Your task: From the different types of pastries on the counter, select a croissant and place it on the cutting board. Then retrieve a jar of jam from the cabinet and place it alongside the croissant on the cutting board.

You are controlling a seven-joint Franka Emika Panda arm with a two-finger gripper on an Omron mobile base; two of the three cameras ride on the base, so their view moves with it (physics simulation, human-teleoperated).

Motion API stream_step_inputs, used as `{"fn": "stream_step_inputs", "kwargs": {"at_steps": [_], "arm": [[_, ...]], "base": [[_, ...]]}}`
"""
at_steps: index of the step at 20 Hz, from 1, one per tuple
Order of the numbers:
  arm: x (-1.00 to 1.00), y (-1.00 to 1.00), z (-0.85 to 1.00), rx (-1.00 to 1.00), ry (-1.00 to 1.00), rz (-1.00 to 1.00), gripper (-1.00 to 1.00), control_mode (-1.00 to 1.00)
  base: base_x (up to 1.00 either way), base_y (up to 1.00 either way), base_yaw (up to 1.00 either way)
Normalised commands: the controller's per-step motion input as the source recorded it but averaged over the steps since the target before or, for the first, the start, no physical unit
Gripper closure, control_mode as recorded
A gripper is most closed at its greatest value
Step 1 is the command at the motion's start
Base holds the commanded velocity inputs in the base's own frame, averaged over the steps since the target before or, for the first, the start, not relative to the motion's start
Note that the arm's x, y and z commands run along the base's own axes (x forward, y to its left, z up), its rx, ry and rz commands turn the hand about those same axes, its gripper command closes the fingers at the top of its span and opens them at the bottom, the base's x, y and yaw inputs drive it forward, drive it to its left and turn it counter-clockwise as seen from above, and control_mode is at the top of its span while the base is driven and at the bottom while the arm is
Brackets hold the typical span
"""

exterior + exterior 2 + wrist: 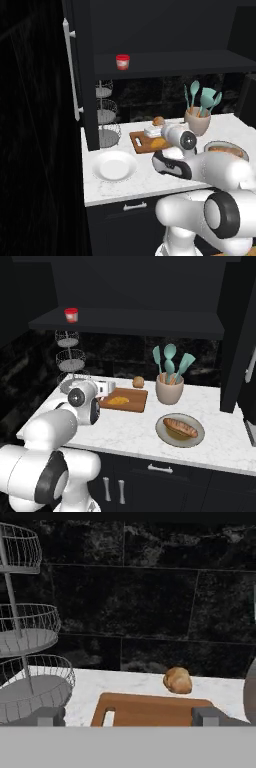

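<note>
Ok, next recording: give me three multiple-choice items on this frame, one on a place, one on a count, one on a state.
1. Where is the croissant?
A. on the white plate
B. on the board
C. in the wire rack

2. How many teal utensils stand in the holder?
A. one
B. seven
C. four

3. What state is the gripper in?
A. open, holding nothing
B. shut on the jar
C. shut on the bun

Key: 1 B, it lies on the wooden board. 2 C, four teal heads rise from it. 3 A, the fingertips stand wide apart in the hand view; the jar sits on the shelf.
</note>
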Motion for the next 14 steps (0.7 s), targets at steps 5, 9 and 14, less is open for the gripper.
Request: {"fn": "stream_step_inputs", "kwargs": {"at_steps": [5,9,14], "arm": [[-0.50,0.00,0.87,-0.09,-0.33,0.07,-1.00,-1.00],[-0.61,-0.04,0.14,0.03,0.10,0.00,-1.00,-1.00],[-0.98,-0.05,0.78,0.00,0.20,-0.04,-1.00,-1.00]], "base": [[0.00,0.00,0.00],[0.00,0.00,0.00],[0.00,0.00,0.00]]}}
